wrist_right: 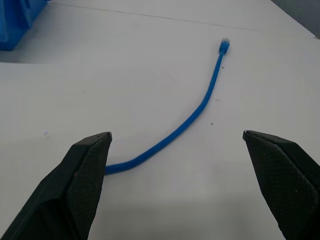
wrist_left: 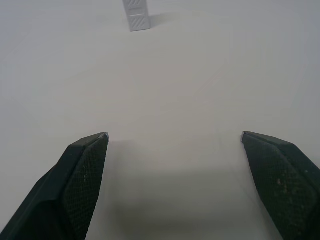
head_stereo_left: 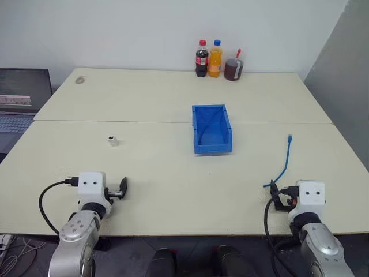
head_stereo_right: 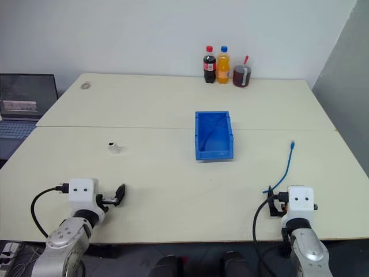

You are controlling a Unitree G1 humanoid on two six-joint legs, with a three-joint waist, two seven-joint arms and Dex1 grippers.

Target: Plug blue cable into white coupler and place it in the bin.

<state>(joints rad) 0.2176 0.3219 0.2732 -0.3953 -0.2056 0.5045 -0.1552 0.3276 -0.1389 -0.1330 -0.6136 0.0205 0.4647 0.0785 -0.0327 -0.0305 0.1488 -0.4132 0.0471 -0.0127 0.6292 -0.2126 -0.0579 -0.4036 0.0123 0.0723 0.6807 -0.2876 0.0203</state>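
Observation:
The blue cable (head_stereo_left: 284, 163) lies curved on the table at the right, its clear plug (wrist_right: 225, 41) at the far end. My right gripper (wrist_right: 175, 137) stands open just short of the cable's near end, nothing between its fingers. The white coupler (head_stereo_left: 112, 139) lies on the left part of the table, well beyond my left gripper (wrist_left: 175, 137), which is open and empty over bare tabletop. The bin (head_stereo_left: 200, 148) sits in the middle of the table, farther away than both grippers.
Two bottles (head_stereo_left: 207, 59) and a dark jar (head_stereo_left: 233, 69) stand at the table's far edge. A laptop (head_stereo_left: 22, 98) sits off the table's left side. A seam (head_stereo_left: 115, 121) runs across the table between its two halves.

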